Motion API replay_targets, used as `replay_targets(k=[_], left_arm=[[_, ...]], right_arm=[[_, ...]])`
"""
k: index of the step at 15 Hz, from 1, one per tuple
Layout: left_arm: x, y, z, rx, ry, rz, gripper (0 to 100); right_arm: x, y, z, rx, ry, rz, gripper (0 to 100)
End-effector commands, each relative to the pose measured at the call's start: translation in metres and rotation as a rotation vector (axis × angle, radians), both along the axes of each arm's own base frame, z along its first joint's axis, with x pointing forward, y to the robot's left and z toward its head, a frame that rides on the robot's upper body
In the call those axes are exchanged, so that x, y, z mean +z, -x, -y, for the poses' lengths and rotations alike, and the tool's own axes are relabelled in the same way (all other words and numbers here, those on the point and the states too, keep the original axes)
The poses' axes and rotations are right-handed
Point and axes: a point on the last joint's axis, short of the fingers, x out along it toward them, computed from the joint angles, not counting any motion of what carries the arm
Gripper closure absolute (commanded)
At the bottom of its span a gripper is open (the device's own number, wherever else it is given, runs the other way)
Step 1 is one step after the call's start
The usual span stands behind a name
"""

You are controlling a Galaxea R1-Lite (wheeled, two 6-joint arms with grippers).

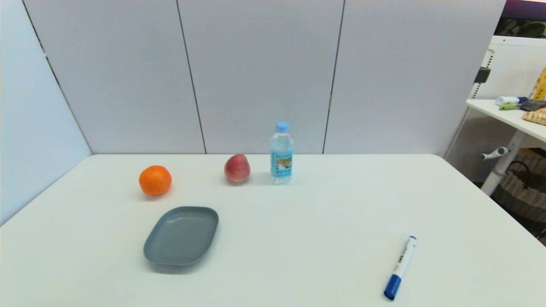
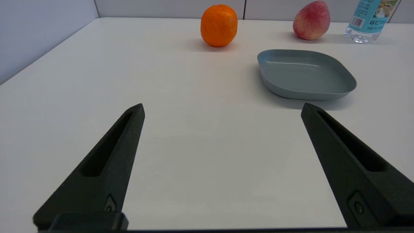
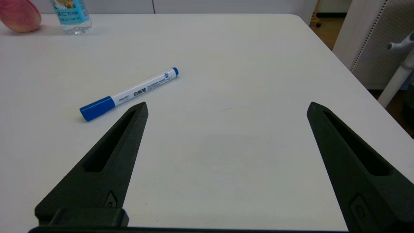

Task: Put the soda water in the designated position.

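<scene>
The small clear plastic soda water bottle (image 1: 281, 153) with its light blue screw cap and blue pictured label stands upright near the far edge of the plain white table (image 1: 324, 238), untouched by either arm. Just beside it sits a reddish-pink peach-like fruit (image 1: 237, 168), close but with a little gap between them, and farther along the same far side rests a round orange fruit (image 1: 155, 180), well apart from the bottle. The left gripper (image 2: 222, 108) hovers low over bare tabletop at the near side, its two long black fingers (image 2: 113, 152) spread wide with nothing between them; ahead of the fingertips and a little toward the right finger lies the shallow grey rounded-rectangle tray (image 2: 305, 75), with the orange beyond it, the reddish fruit farther off, and only the bottle's lower part showing past that finger's side. The right gripper (image 3: 227, 106) likewise hangs low over bare white surface, its fingers (image 3: 110, 155) parted wide and holding nothing. A white marker pen (image 3: 129, 94) with a blue cap lies flat just beyond the tip of the left-hand finger in that wrist view, near it but not touching. The bottle's base and the reddish fruit appear well beyond the pen, far from these fingertips.
</scene>
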Motion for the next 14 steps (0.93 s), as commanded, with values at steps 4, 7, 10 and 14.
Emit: replay_targets(k=[4,7,10,14], left_arm=[[-0.0005,-0.0001,0.0000,0.000,0.000,-0.002,0],[-0.0005,-0.0001,0.0000,0.000,0.000,-0.002,0],[-0.0001,0.0000,0.0000,0.000,0.000,0.000,0],[-0.0002,0.0000,0.0000,0.000,-0.003,-0.002,0]], right_arm=[[0.0001,-0.0001,0.0000,0.001,0.000,0.000,0],[0.0001,-0.0001,0.0000,0.001,0.000,0.000,0],[0.0000,-0.0001,0.0000,0.000,0.000,-0.002,0],[0.0001,-0.0001,0.0000,0.001,0.000,0.000,0]])
